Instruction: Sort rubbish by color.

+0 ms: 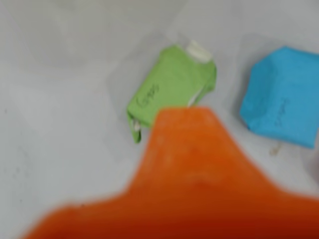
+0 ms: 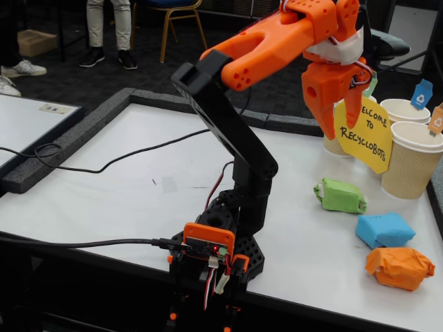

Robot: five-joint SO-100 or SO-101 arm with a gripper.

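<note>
Right now I hang the gripper (image 2: pixel 340 114), narrow and empty, high above the green lump (image 2: pixel 340 196) (nearest the cups (image 2: pixel 414 160)) to line up a grasp.

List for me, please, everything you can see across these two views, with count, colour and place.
green lump: one, green, on the white table, nearest the sign; also in the wrist view.
blue lump: one, blue, between the green and orange lumps in the fixed view.
orange lump: one, orange, closest to the table's front edge.
paper cups: at least two clearly seen, ribbed tan, at the right rear, carrying coloured tags.
sign: one, yellow, lettered, standing before the cups.
table: one, white with dark edging.
cables: black, trailing across the table's left.
chair: one, in the background.
arm: one, orange and black.
claw: one, orange, raised above the green lump, empty.
</note>
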